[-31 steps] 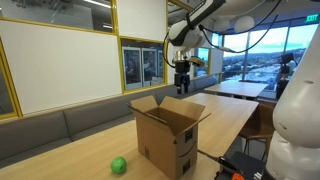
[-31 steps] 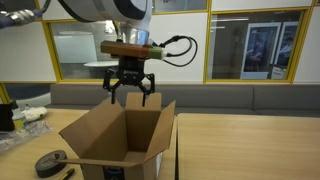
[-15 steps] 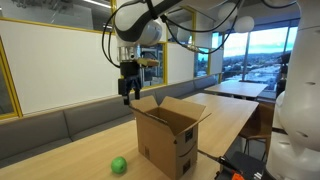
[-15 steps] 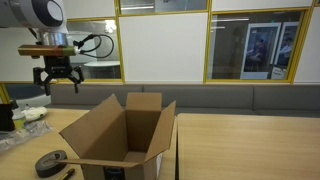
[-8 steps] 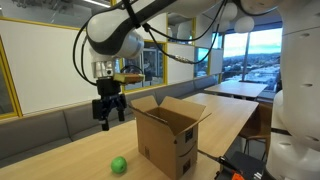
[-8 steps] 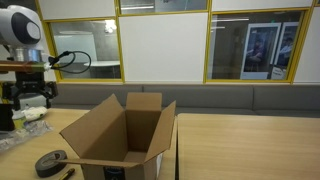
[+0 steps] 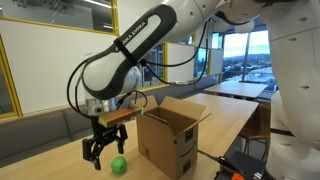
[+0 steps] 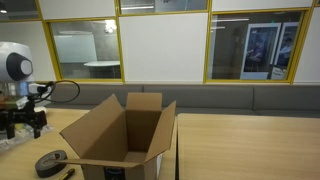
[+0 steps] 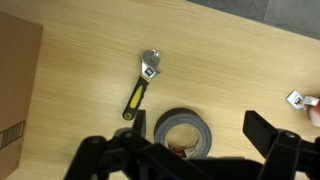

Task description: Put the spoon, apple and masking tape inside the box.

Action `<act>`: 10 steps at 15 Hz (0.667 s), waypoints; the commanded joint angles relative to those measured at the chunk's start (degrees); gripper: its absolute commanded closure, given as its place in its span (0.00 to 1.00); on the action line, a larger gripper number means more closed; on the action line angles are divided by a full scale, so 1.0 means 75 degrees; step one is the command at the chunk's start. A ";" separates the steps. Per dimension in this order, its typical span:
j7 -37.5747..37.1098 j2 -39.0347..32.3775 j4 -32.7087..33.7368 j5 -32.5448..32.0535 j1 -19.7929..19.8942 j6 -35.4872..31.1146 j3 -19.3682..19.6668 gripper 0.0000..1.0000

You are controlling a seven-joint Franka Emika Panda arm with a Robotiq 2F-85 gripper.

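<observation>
gripper hangs low over the table with its jaws spread wide and nothing between them. in the wrist view the roll of tape lies right under the gap. so the step in hand looks like the reach for the first pick, and i judge the tape is the target. the next move calls for a straight drop until the fingers straddle the roll, then a close across its sides and a lift high enough to clear the flaps.

largest first, there is one box. it stands open on the table with its flaps up, just beside the gripper. no item shows inside it, as far as that view reaches.

next is one roll of tape, dark grey and lying flat on the wood. it also shows in an exterior view, in front of the box's corner.

one tool lies just beyond the roll, apart from it. it has a yellow and black handle and looks more like a wrench than a spoon. no plain spoon is in view.

smallest is one apple, green, on the table between the gripper and the box and touching neither.
</observation>
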State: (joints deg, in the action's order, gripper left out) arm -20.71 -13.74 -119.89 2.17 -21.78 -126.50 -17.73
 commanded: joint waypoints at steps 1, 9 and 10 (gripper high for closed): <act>-0.0987 -0.0284 -0.0521 -0.0388 -0.0204 -0.1106 0.0273 0.00; -0.1939 -0.1474 -0.1009 -0.0977 -0.0687 -0.2694 0.0958 0.00; -0.1994 -0.1655 -0.0936 -0.1005 -0.0769 -0.2759 0.1038 0.00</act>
State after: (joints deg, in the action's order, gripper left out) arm -32.42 -22.90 -127.92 -3.48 -25.11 -144.26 -12.15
